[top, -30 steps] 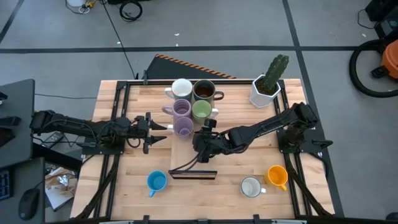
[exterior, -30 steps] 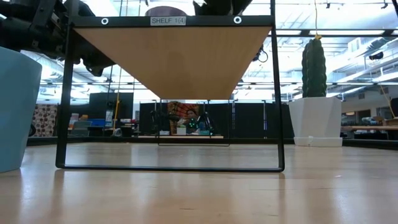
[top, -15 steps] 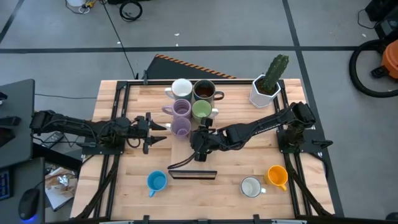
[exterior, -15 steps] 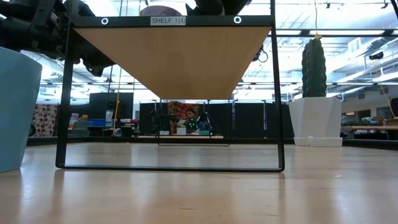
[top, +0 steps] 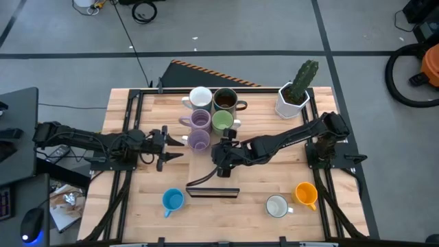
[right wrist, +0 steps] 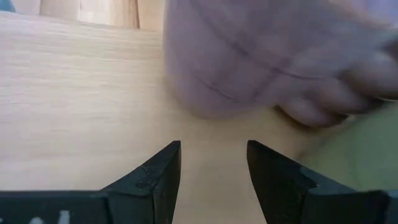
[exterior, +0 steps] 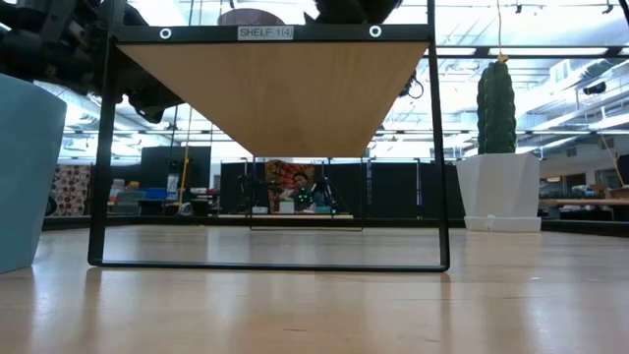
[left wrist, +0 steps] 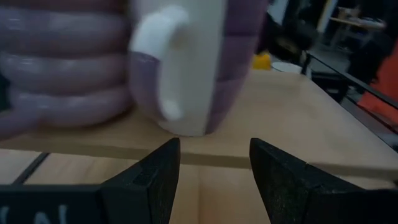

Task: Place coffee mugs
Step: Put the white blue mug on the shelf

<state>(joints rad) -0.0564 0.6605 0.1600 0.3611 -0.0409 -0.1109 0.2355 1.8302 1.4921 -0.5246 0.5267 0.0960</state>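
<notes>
Mugs: lilac purple mug (top: 199, 140), ribbed with a white handle, sits on the shelf (top: 206, 156) between both grippers. Left gripper (top: 180, 141) and right gripper (top: 220, 140) are parted, holding nothing.

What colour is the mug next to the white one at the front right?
Orange mug, beside the white mug; clearest in the high view.
</notes>
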